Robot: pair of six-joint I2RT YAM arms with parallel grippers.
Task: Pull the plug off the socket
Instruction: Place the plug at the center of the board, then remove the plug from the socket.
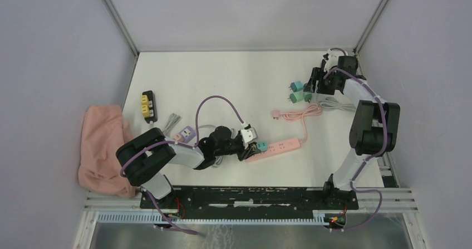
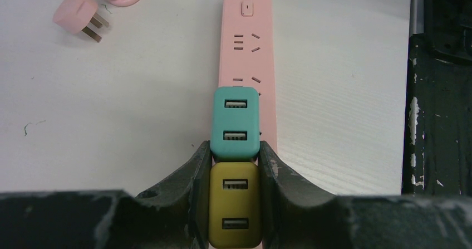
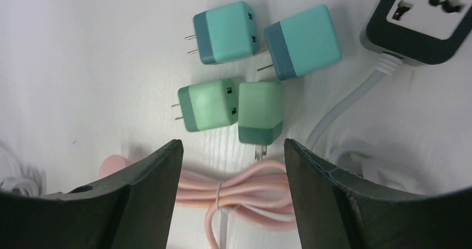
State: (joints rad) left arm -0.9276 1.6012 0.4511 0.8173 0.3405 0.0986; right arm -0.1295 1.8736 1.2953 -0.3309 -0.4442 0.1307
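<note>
A pink power strip (image 2: 247, 32) lies on the white table, with a teal USB plug (image 2: 235, 123) and a yellow USB plug (image 2: 235, 204) seated in it end to end. My left gripper (image 2: 235, 150) is shut on the yellow plug, one finger on each side, and its tips reach the teal plug's near edge. From above, that gripper (image 1: 249, 143) sits at the strip's (image 1: 281, 146) left end. My right gripper (image 3: 232, 146) is open and empty at the far right, hovering over several loose teal and green plugs (image 3: 222, 32) and a tied pink cable bundle (image 3: 250, 190).
A grey-and-black socket block (image 3: 428, 20) with a grey cord lies beside the loose plugs. The strip's own pink wall plug (image 2: 78, 18) lies loose. A black strip with yellow sockets (image 1: 148, 105), a purple socket (image 1: 186, 133) and a pink cloth (image 1: 100, 149) sit at the left.
</note>
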